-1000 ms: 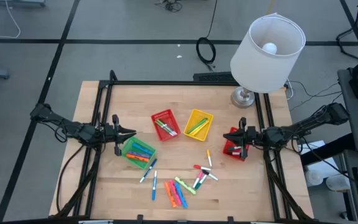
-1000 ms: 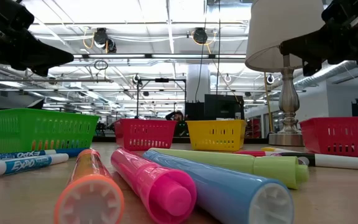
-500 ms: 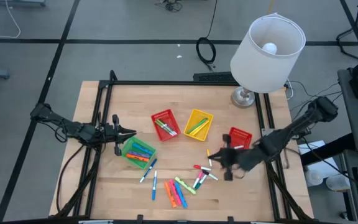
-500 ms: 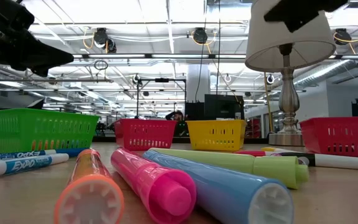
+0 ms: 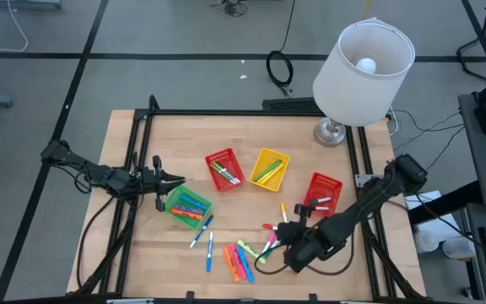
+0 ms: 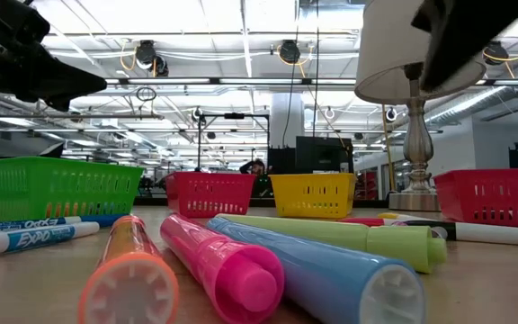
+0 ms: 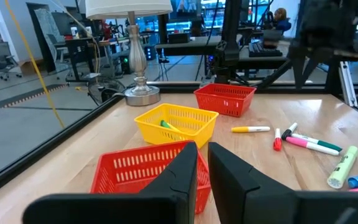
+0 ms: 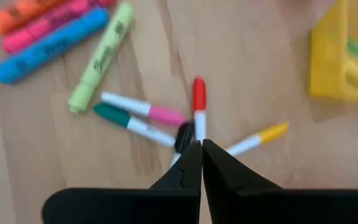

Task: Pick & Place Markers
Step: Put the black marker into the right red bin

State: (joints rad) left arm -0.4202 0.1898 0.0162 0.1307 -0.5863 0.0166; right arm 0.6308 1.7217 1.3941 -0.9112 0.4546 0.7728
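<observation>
High view, your right gripper (image 5: 292,253) hovered clenched and empty over loose markers (image 5: 270,238) near the table's (image 5: 344,270) front edge, your left gripper (image 5: 178,181), fingers nearly together and empty, waited by the left edge.

four baskets (image 5: 224,168) sit on the table (image 5: 353,270), with the lamp (image 5: 362,61) at its back right corner. loose markers (image 5: 239,261) lie in front of the baskets. more markers lie inside all four baskets.
</observation>
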